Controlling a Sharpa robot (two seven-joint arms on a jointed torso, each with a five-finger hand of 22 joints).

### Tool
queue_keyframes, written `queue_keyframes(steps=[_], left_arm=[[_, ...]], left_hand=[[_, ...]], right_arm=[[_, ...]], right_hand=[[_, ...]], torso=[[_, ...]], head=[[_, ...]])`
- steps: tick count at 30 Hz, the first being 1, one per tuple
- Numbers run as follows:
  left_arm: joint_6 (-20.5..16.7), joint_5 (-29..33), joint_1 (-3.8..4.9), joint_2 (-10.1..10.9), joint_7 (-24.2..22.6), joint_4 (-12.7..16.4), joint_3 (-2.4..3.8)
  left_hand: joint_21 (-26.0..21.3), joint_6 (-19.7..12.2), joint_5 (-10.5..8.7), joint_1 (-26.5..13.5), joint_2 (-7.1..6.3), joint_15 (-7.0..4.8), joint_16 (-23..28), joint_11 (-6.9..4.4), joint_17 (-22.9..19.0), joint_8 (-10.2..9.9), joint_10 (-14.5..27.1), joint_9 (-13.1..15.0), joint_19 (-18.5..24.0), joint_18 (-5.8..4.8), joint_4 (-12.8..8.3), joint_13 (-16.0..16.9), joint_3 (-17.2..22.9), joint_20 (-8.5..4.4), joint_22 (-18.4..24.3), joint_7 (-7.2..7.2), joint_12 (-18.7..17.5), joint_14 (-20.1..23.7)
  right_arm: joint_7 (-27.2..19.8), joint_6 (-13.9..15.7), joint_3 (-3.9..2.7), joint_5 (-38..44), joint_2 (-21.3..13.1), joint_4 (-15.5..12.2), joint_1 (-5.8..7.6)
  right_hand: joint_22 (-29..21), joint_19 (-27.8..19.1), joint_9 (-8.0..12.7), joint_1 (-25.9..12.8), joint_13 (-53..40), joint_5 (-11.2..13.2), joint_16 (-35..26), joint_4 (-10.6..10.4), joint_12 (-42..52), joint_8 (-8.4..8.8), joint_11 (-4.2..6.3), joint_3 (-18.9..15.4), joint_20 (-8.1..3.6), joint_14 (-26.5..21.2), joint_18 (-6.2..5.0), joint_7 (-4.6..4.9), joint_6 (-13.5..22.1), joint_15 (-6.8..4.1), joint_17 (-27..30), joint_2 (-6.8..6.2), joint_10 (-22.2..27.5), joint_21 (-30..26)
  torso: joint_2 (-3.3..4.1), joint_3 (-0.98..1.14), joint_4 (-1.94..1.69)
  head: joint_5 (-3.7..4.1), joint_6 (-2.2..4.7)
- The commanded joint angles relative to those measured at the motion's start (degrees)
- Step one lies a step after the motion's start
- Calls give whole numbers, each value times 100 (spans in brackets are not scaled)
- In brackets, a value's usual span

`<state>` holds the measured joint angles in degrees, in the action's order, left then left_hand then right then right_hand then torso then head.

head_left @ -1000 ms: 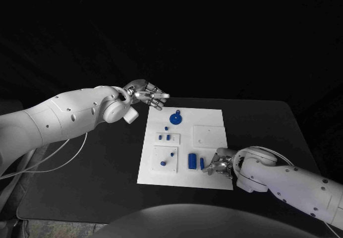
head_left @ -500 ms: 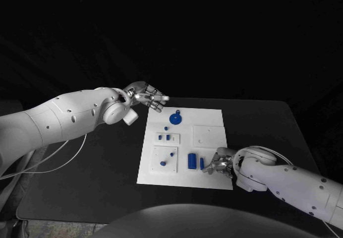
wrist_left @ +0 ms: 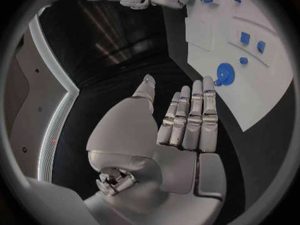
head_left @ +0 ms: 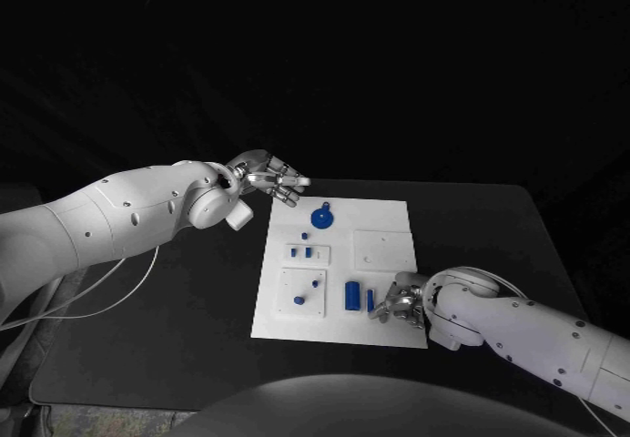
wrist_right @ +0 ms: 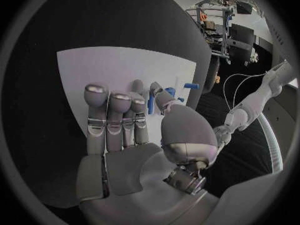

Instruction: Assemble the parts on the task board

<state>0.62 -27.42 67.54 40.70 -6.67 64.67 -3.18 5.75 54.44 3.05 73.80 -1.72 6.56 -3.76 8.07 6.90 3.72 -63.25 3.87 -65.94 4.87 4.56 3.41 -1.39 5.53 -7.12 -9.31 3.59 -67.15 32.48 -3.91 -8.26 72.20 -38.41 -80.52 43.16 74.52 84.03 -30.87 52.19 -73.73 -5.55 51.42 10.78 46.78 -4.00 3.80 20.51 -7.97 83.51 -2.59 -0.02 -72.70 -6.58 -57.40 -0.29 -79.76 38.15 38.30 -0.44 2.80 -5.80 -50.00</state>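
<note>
The left hand (head_left: 272, 176) hovers above the table (head_left: 171, 309) just off the far left corner of the white board (head_left: 388, 330), apart from it. The left wrist view shows this hand (wrist_left: 178, 120) with its fingers (wrist_left: 195, 116) straight and side by side, the thumb standing off from them and nothing in the palm. It touches no part.

The board lies in the middle of the table, its long side running away from the robot. Near its far end, close to the left hand but clear of it, lies a round blue piece with a toothed rim (head_left: 321, 218), also seen in the left wrist view (wrist_left: 225, 73). Nearer the robot, on the board's left half, two small blue pieces (head_left: 305, 250) stand in a raised white block, and below them a blue peg (head_left: 300, 299) and a tiny blue piece (head_left: 315, 283) sit on a second white block. To the right of these a blue cylinder (head_left: 352, 294) lies flat on the board, with a thinner blue bar (head_left: 371, 298) just beside it.

The right hand (head_left: 403, 303) is low over the board's near right part, right beside the thin bar. In the right wrist view the hand (wrist_right: 134, 122) has its fingers (wrist_right: 114, 116) held together and reaching over the board, with the thumb bent toward them; small blue pieces (wrist_right: 170, 91) show just past the fingertips. Whether the hand pinches one of them or only touches the board cannot be told.
</note>
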Motion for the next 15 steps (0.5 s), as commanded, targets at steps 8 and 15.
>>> queue_keyframes(steps=[8,15], left_arm=[[87,-12,4,-10,-13,2,1],[89,-18,4,-4,-11,1,1]], left_hand=[[19,-7,-16,-4,37,19,23,-6,5,2,28,4,5,66,-32,9,6,36,2,-23,3,34],[19,-7,-16,-4,37,19,23,-6,5,2,28,4,5,66,-32,9,6,36,2,-23,3,34]], right_arm=[[14,-172,12,-160,-8,14,-38],[-29,-118,12,-145,-95,-75,-57]], right_hand=[[-1,307,2,-13,-5,-20,32,62,40,30,13,-40,9,-1,46,-30,3,-1,6,-52,10,13],[-2,306,5,18,3,-68,32,27,37,32,13,-72,9,-5,46,-30,0,-2,14,-102,14,2]], torso=[[0,0,2],[-1,0,5]], head=[[-11,0],[-5,0]])
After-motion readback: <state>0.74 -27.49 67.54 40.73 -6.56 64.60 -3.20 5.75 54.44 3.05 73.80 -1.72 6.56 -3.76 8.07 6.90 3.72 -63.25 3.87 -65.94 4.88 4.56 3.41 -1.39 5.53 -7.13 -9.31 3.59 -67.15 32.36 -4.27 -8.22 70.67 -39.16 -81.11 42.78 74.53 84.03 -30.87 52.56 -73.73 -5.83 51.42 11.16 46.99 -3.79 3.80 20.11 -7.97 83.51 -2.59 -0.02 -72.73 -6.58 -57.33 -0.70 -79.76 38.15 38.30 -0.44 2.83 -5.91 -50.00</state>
